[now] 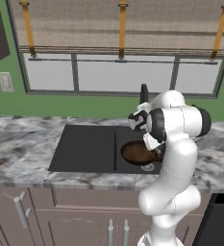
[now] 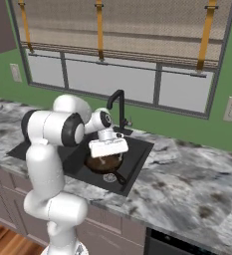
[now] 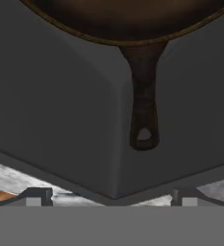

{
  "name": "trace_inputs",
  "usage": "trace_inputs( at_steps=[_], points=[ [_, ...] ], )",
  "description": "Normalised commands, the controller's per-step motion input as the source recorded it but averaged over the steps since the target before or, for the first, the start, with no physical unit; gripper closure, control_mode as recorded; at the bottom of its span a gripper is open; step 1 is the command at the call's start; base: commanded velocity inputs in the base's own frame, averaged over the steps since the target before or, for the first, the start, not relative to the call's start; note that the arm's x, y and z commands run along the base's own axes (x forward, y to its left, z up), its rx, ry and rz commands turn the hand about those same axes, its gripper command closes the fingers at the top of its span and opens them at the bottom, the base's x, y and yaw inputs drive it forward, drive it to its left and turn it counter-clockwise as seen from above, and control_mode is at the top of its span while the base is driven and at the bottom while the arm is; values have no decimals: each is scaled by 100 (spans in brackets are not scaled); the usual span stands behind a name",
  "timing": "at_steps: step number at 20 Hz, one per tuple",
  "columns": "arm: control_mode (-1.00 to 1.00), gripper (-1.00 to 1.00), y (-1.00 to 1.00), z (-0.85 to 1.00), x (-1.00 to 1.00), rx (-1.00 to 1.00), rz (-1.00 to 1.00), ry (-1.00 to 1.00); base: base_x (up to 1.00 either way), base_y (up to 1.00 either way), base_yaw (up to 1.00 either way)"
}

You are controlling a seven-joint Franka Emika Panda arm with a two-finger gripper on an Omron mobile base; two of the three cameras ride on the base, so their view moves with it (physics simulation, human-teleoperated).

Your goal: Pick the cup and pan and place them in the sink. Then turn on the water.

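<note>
Pan lies in the sink right basin, handle pointing to 6 o'clock in hand view, jaws spread wide and empty above it, so pan placement looks done; next likely cup or faucet.

No legible text, labels or numbers.

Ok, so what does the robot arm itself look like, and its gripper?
The arm is glossy white, built from rounded tube-like segments with dark grey to black bands at the joints. The gripper has a boxy white hand; in the hand view its two small dark finger tips are squared. No cables or markings are visible.
</note>
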Motion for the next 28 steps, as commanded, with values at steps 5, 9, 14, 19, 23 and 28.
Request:
trace_inputs(
  at_steps=[5,9,14,19,23,28],
  points=[
    [-100,-100,0,29,-87,5,-9,-2,0,0,0],
    [-100,-100,0,71,-47,9,-10,-16,0,0,0],
    [-100,-100,0,81,-30,5,-14,-21,0,0,0],
    [-100,-100,4,76,-21,2,-14,-17,0,0,0],
    [-100,-100,3,44,-44,7,-14,-37,0,0,0],
    [-100,-100,10,44,-54,1,-14,-38,0,0,0]
  ],
)
